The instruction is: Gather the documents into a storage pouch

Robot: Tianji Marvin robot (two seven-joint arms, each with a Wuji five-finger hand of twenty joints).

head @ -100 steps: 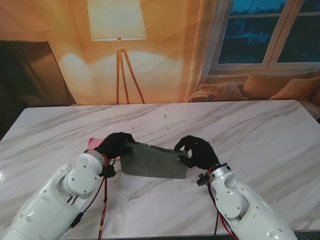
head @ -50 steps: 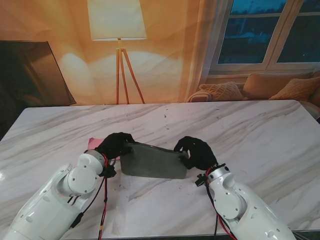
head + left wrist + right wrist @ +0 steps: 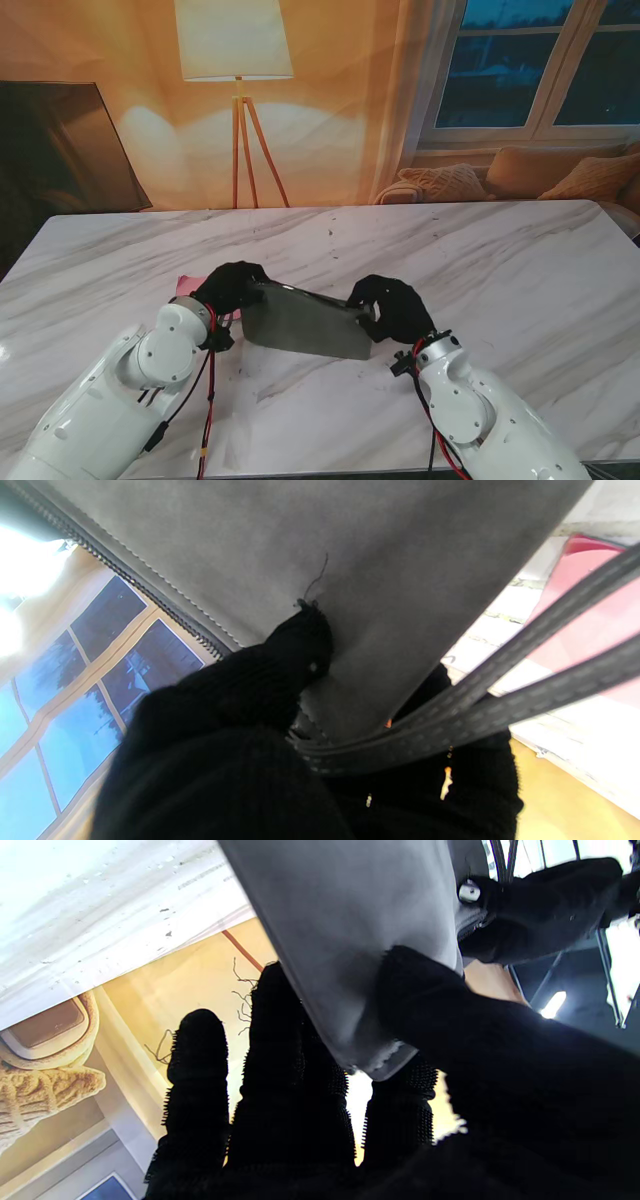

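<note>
- Both robot hands clamp pouch [image 3: 303,320] ends: left robot hand [image 3: 232,287], right robot hand [image 3: 392,307]; it's between them, off bench [image 3: 500,270].
- Step: presenting pouch. Pink doc [image 3: 186,284] just beyond left robot hand.
- Next: prob open zip, needs one hand freed.

A grey pouch [image 3: 300,322] is held between the two black-gloved hands over the marble counter [image 3: 480,260]: the left hand [image 3: 232,287] grips its left end, the right hand [image 3: 392,308] its right end. A pink document [image 3: 186,285] peeks out beside the left hand.

The grey fabric pouch [image 3: 305,320] is sitting between the left hand [image 3: 232,287] and right hand [image 3: 392,307], a pink flat document [image 3: 186,285] lying left on the marble table [image 3: 500,260].
</note>
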